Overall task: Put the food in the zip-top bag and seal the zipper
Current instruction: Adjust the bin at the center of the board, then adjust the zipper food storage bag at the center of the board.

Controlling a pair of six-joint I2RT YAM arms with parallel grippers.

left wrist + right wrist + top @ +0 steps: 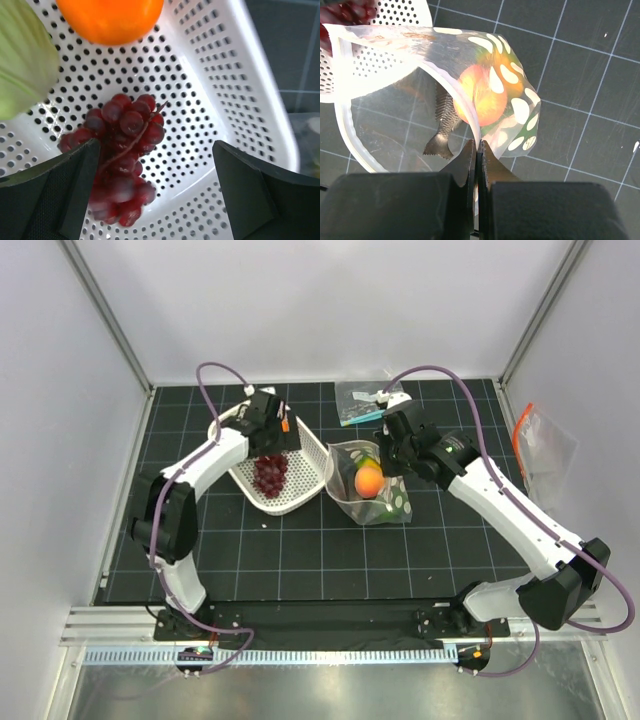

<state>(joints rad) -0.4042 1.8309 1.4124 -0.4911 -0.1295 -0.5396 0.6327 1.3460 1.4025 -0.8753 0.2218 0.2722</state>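
The purple grapes (122,150) lie in the white basket (235,85), beside an orange fruit (110,17) and a pale green piece (22,55). My left gripper (157,200) hovers open just over them, and the bunch touches neither finger. In the top view the left gripper (271,450) is above the grapes (270,476). My right gripper (477,147) is shut on the mouth edge, the zipper (342,125), of the white-dotted zip-top bag (517,107) and holds it open beside the basket. An orange-yellow fruit (480,97) is inside. The top view shows the bag (385,508) and right gripper (392,462).
A small clear bag with a teal strip (362,400) lies at the back of the dark grid mat. A clear bag with an orange strip (540,445) leans at the right wall. The basket (310,465) touches the bag's left side.
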